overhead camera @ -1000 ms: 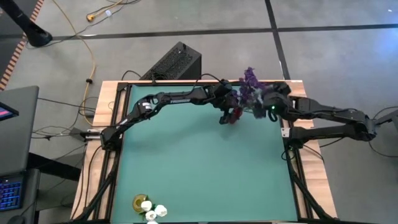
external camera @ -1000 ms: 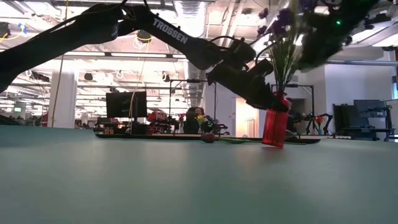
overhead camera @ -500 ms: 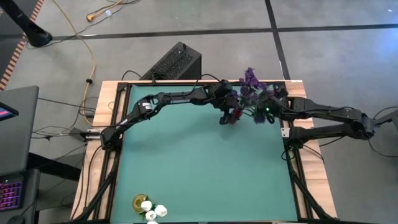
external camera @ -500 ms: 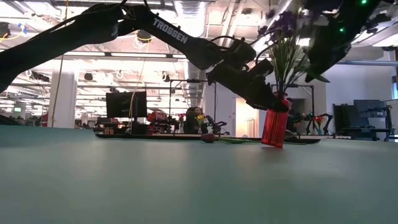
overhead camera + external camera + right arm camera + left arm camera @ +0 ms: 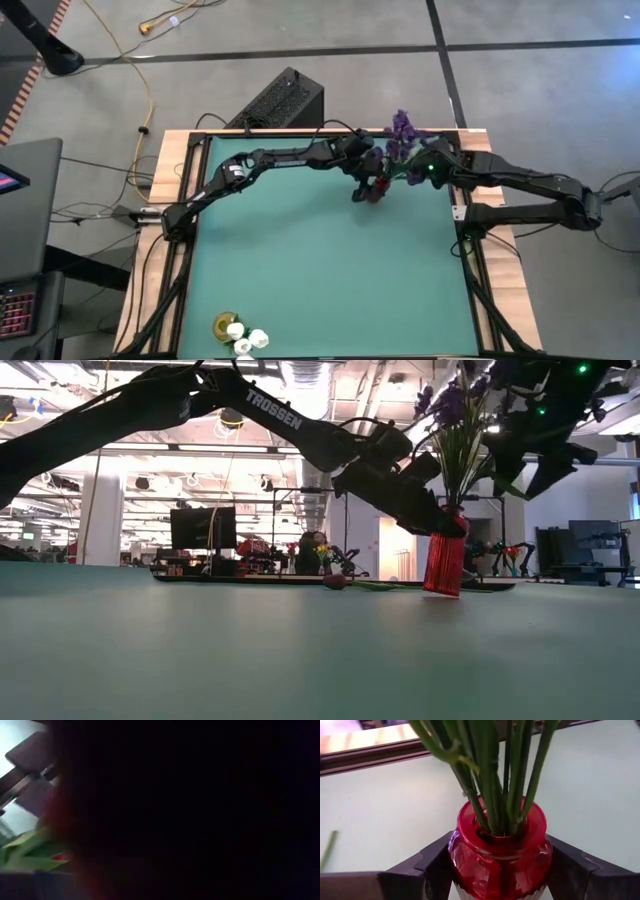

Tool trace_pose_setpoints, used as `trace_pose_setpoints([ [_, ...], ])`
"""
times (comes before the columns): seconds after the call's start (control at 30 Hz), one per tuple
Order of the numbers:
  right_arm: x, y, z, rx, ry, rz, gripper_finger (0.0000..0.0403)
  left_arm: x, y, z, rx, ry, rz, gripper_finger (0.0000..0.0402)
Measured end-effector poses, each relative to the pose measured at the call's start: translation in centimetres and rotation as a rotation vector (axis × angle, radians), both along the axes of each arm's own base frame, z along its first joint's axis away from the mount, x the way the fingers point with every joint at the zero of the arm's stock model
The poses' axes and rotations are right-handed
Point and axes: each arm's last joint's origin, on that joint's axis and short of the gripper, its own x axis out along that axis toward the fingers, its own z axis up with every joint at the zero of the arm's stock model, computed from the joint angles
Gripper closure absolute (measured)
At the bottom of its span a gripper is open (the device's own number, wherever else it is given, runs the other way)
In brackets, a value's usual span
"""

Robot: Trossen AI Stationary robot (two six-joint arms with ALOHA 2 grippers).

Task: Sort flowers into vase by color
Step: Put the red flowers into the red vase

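Far edge of the green tabletop, right of centre: a red glass vase stands upright with a bunch of green stems in its mouth, purple sprigs spreading above it. The left tool is at the vase; in the left wrist view a dark finger presses each side of the vase body, so the tool is clamped on the vase at a fairly wide spread, well below the flowers. In the low view the left arm slants down from the upper left to the neck of the vase. The right tool is up among the purple sprigs, just to the right of the stems and above the vase rim; in the low view its two fingers point downward, spread wide, with nothing seen between them. The right wrist view is almost wholly dark, with only a bit of green leaf at one edge. A dark red bud with a green stem lies flat on the tabletop just left of the vase, apart from both tools. At the near left corner of the tabletop, well apart from both arms, white flower heads sit at a small yellowish vase.
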Motion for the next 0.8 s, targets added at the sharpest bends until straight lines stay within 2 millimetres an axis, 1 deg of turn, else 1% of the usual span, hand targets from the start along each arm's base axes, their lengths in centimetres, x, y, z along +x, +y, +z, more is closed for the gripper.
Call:
trace_pose_setpoints([
  [0.1,-0.06,-0.1,0.01,-0.016,0.048,0.049,0.0068,-0.01,-0.07,-0.05,-0.007,0.002,-0.009,0.0159],
  [0.3,0.04,-0.14,0.07,-0.046,0.117,0.141,0.0068,0.11,0.07,0.22,0.025,-0.017,0.02,0.0136],
  [0.43,0.04,-0.14,0.07,-0.05,0.128,0.153,0.0076,0.25,0.06,0.47,0.016,-0.044,0.015,0.0135],
  [0.53,0.04,-0.14,0.07,-0.053,0.137,0.162,0.01,0.3,0.08,0.59,0.015,-0.055,0.017,0.014],
  [0.63,0.04,-0.14,0.07,-0.054,0.139,0.165,0.0133,0.31,0.08,0.6,0.015,-0.055,0.018,0.0146],
  [0.8,0.04,-0.14,0.07,-0.055,0.143,0.168,0.0207,0.33,0.09,0.64,0.015,-0.06,0.018,0.0153],
])
